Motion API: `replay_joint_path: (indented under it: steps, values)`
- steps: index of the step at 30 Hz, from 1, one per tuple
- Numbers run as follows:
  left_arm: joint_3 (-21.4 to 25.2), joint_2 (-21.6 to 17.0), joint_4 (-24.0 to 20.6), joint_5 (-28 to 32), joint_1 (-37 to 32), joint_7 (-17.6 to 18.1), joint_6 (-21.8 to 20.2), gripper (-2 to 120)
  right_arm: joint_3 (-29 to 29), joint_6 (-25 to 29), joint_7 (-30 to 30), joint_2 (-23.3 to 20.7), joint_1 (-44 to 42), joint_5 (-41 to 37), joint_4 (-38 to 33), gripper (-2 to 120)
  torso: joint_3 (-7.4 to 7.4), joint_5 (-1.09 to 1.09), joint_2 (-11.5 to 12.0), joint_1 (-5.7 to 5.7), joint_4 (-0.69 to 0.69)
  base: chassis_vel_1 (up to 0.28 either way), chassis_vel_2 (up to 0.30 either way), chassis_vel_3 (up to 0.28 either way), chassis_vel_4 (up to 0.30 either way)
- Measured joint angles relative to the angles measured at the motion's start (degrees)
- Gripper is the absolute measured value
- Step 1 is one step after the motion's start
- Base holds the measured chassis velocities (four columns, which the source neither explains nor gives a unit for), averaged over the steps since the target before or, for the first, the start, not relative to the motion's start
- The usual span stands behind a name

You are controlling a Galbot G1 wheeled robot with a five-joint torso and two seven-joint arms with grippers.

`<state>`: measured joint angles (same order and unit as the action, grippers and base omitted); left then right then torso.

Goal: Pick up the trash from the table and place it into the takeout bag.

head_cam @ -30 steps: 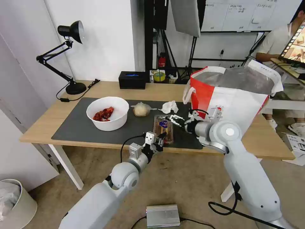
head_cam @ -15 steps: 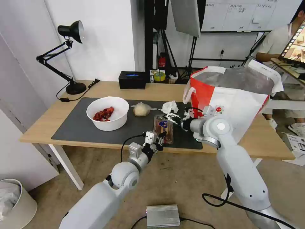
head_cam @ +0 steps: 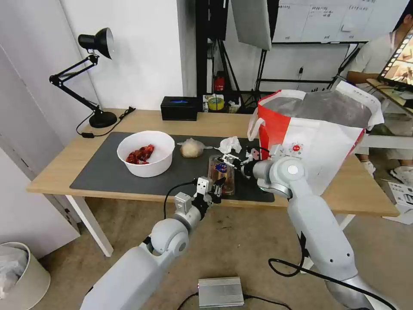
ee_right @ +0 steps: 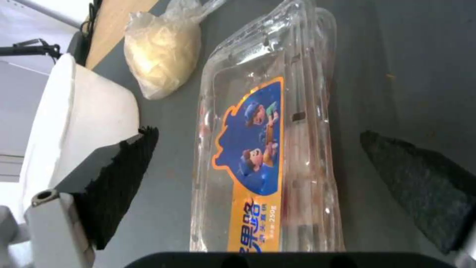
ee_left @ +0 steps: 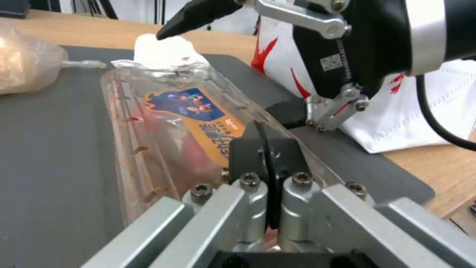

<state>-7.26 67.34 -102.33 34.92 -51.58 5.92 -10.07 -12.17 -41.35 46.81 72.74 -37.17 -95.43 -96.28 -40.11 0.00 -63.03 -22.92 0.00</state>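
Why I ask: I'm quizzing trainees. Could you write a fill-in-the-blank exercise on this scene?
1. The right pincer, fingers ____, hovers over the clear tray.
2. The ____ pincer, fingers shut, sits at the tray's end nearest the robot.
3. The white bowl holds ____ scraps.
4. The crumpled white ____ lies between the bagged beige lump and the takeout bag.
Missing words: open; left; red; tissue.

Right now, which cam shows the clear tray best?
Right wrist view: the clear tray lies lengthwise between the open right gripper pads. Left wrist view shows it slanted, near end blocked. Head view shows it small.
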Motion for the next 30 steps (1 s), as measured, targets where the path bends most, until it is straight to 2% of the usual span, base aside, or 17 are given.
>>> replay_joint_path:
  steps: [30]
  values:
    - [-0.1, 0.5, -0.2, 0.0, -0.4, 0.0, 0.4, 0, 1.3, 0.0, 0.1, 1.4, 1.2, 0.6, 2.2, 100, 0.0, 0.0, 0.0, 0.0, 0.0, 0.0, 0.0, 0.0, 0.0]
